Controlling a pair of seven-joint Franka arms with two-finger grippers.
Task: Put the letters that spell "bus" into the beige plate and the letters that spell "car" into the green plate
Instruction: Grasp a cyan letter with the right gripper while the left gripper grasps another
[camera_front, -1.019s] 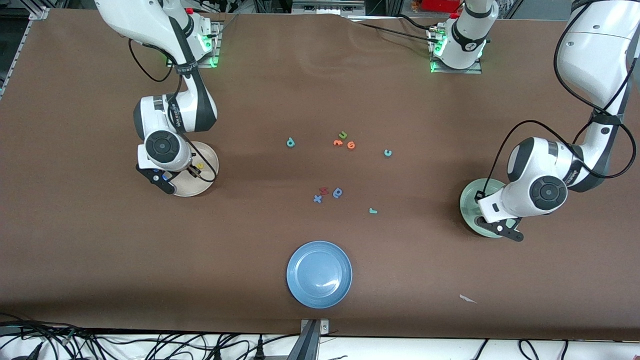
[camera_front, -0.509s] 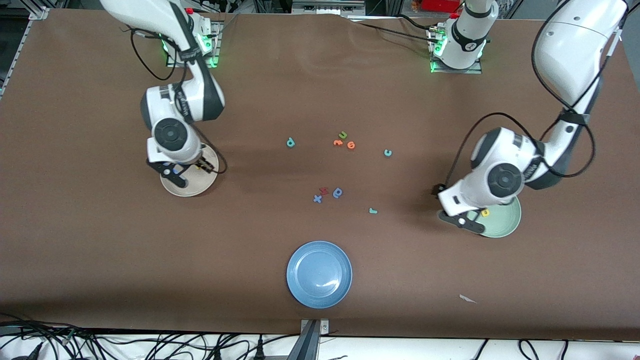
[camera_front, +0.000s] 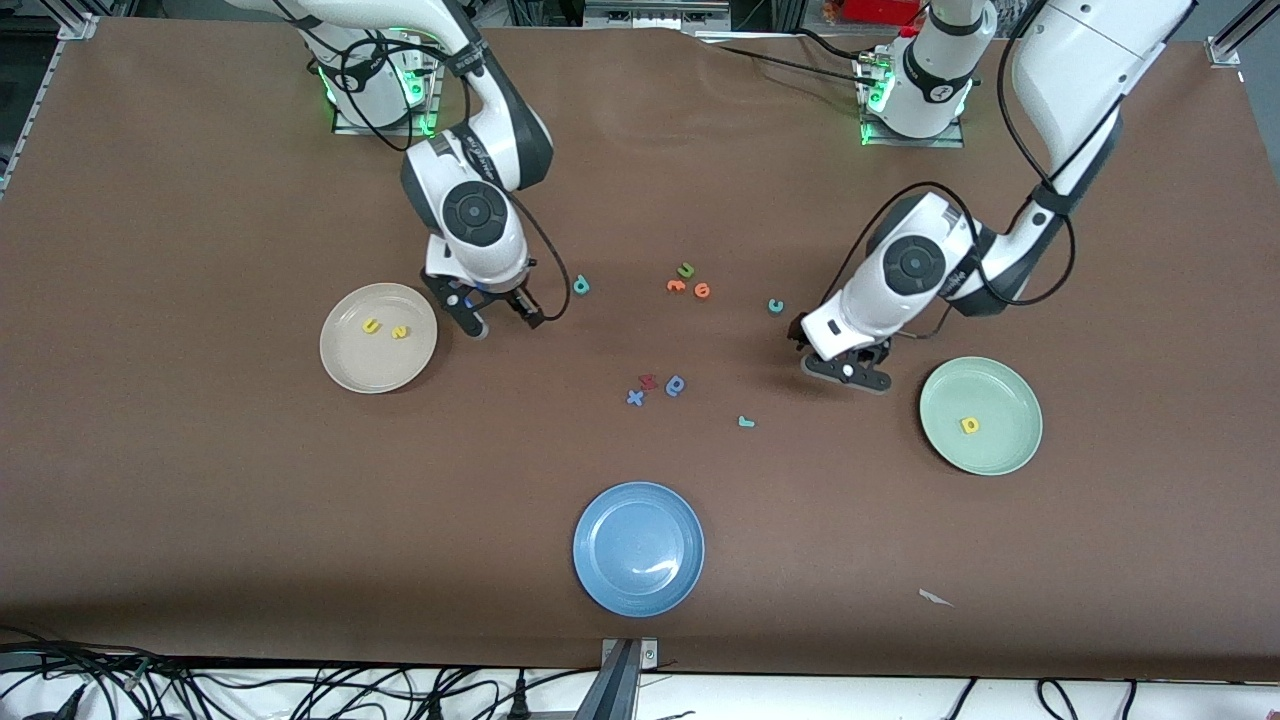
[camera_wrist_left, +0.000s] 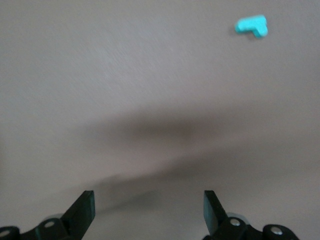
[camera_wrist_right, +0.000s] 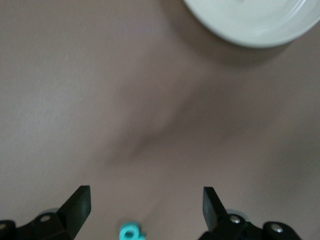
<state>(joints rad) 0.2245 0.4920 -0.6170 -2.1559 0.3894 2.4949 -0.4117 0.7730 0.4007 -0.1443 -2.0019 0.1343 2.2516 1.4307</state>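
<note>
front view: both arms away from their plates since a second ago, each claw spread and carrying nothing. right gripper (camera_front: 497, 315), formerly low over the beige plate (camera_front: 350, 365), now over bare table between that plate and the teal b (camera_front: 581, 286); left behind in the plate, yellow u (camera_front: 371, 326) and yellow s (camera_front: 399, 332) side by side. left gripper (camera_front: 848, 366), formerly over the green plate (camera_front: 1010, 450), now over table between that plate and the teal c (camera_front: 775, 306); yellow a (camera_front: 969, 425) lying in the green plate, uncovered. meaning for the task: two of three "bus" letters and one of three "car" letters delivered. still out on the table: teal b, teal c, and the teal r (camera_front: 745, 422), nearer the front camera than the c. probably heading next for b with the right arm and for c or r with the left. right wrist view: teal b between the spread fingertips (camera_wrist_right: 80, 200), still on the table. left wrist view: teal r ahead, well apart from the fingers (camera_wrist_left: 85, 202).
</note>
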